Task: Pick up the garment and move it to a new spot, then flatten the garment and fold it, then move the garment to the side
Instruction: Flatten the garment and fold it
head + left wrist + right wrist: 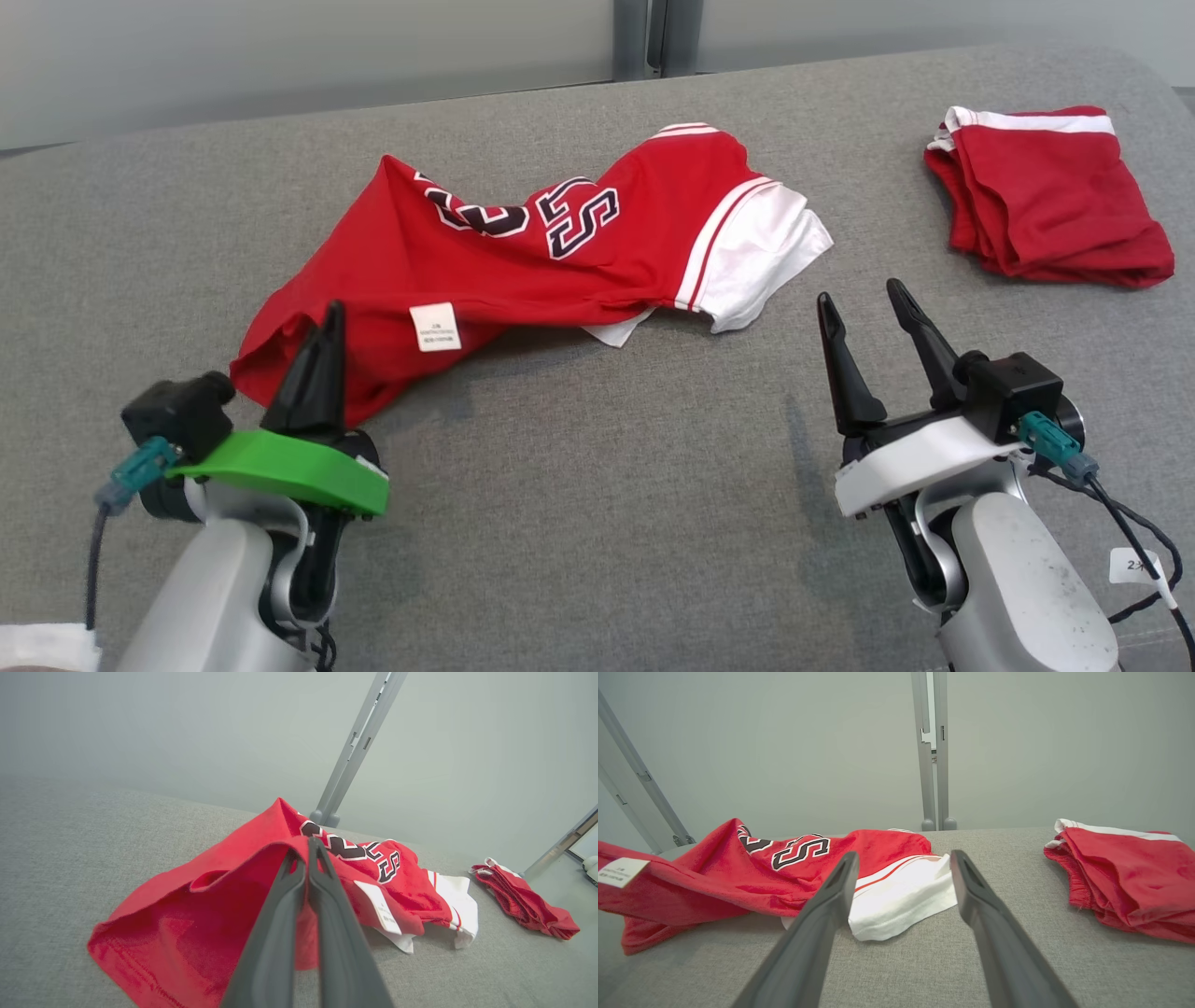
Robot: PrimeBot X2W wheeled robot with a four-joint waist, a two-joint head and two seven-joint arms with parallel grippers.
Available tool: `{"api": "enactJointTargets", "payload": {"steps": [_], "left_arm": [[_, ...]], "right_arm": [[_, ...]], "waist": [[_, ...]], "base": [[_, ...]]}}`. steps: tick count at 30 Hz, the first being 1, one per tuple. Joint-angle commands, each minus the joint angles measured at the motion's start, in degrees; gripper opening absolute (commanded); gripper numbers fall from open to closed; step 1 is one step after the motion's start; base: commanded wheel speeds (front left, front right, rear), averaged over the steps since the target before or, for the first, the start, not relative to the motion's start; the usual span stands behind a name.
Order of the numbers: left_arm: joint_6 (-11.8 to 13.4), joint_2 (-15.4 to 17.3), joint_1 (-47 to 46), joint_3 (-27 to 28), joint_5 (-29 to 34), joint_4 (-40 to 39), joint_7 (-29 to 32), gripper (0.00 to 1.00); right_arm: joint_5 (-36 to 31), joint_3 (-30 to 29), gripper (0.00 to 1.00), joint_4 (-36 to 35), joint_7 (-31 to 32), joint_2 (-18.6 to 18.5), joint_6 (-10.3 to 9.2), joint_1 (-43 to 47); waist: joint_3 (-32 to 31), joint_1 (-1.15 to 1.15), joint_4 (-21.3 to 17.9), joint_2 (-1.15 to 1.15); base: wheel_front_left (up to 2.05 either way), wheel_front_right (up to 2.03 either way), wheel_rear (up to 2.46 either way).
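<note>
A red garment (560,271) with dark numerals, white trim and a white label lies crumpled across the middle of the grey padded surface (597,504). My left gripper (331,322) is at its near-left corner, shut on the garment. In the left wrist view that gripper (304,845) pinches the garment (187,924), which rises like a tent at its tips. My right gripper (861,299) stands open just in front of the white end, clear of it. In the right wrist view the right gripper (904,856) frames the garment's (738,882) white hem.
A second red garment (1055,201), folded, with a white band, lies at the far right; it is also in the left wrist view (523,900) and the right wrist view (1125,877). A pale wall with a metal post (644,37) runs behind the surface.
</note>
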Motion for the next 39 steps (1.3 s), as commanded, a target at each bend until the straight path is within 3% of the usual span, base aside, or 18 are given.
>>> {"api": "enactJointTargets", "payload": {"steps": [1, 7, 16, 28, 39], "left_arm": [[-0.2, 1.0, -1.2, 0.4, 0.9, -1.2, -0.5, 0.00], [-0.4, 3.7, 0.7, 2.2, 0.8, -8.4, -1.1, 0.00], [2.2, 6.9, 12.5, 5.5, -1.0, -13.6, -1.5, 0.00], [-0.4, 1.6, 20.4, 2.9, -3.5, -13.4, -2.2, 0.00], [-3.9, -1.5, 21.0, 2.1, -5.0, -1.5, -2.7, 0.00]], "right_arm": [[0.4, 0.1, 1.00, 0.2, -0.2, -0.1, -0.07, 0.8], [0.6, 0.2, 1.00, 0.5, -0.3, -0.1, -0.07, 1.2], [-0.1, -1.5, 1.00, 0.6, -0.2, -0.1, -0.07, 1.8], [-0.6, -2.4, 1.00, 0.8, 0.4, -0.1, -0.07, 1.4], [-0.4, -2.5, 1.00, 1.8, 0.3, -0.1, -0.07, 0.9]], "waist": [[-0.2, 0.00, -0.1, 0.00], [-0.7, 0.00, -0.5, 0.00], [-0.5, 0.00, 0.4, 0.00], [-0.4, 0.00, 1.7, 0.00], [-0.5, 0.00, 1.3, 0.00]], "base": [[0.00, 0.00, 0.00], [0.00, 0.00, 0.00], [0.00, 0.00, 0.00], [0.00, 0.00, 0.00], [0.00, 0.00, 0.00]]}}
